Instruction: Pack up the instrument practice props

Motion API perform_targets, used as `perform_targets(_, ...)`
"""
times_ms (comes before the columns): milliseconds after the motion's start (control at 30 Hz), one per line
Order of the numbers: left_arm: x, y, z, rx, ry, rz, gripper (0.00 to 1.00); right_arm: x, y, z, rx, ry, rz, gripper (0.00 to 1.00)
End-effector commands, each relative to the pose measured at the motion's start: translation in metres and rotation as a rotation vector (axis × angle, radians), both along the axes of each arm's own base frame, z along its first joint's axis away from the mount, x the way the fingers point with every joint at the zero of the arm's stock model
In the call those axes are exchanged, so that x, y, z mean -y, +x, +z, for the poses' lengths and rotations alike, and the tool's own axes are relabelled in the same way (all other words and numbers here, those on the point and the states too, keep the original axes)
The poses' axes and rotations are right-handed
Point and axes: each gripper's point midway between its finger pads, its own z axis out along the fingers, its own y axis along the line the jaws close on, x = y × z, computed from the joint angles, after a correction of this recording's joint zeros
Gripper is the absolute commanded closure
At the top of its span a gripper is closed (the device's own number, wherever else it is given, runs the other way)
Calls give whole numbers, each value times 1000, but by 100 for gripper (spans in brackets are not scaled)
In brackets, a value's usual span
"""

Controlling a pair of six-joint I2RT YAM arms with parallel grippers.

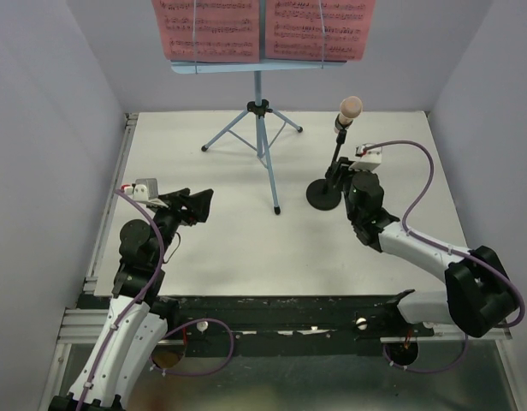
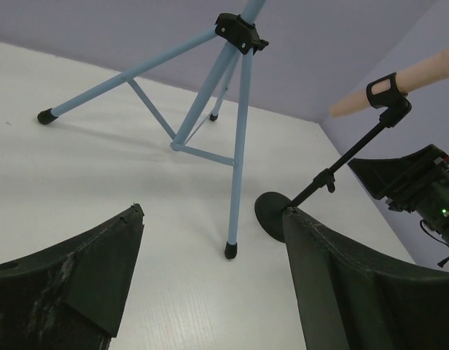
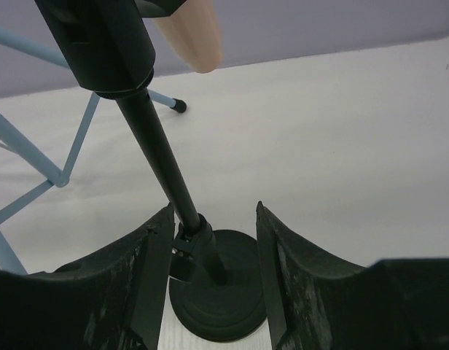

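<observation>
The light-blue music stand stands at the back on its tripod, with two pink sheet-music pages on its desk. The beige-pink microphone sits in the short black mic stand. My right gripper is open, and its fingers straddle the mic stand pole well above the round base. The pole is nearer the left finger. My left gripper is open and empty, high over the table. It faces the tripod's near leg and the mic stand base.
Purple walls close in the white table at the back and both sides. The tripod's feet spread across the back middle. A purple cable loops from the right wrist. The black frame rail runs along the near edge.
</observation>
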Motion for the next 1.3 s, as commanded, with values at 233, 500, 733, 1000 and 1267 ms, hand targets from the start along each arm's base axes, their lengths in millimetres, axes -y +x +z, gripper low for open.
perform_targets(233,0,-5,-4,1,8,-7,14,-18,25,17,59,21,30,51)
perform_targets(500,1,-5,-6,-6,26,-15,18,-20,32,5,36,13,28,71)
perform_targets(733,3,-6,-7,-13,33,-28,19,-19,25,8,49,21,45,99)
perform_targets(1000,5,-8,-2,7,29,-42,20,-24,3,27,68,-21,154,99)
perform_targets(1267,13,-12,5,43,33,-86,24,-43,-39,54,95,-26,328,99)
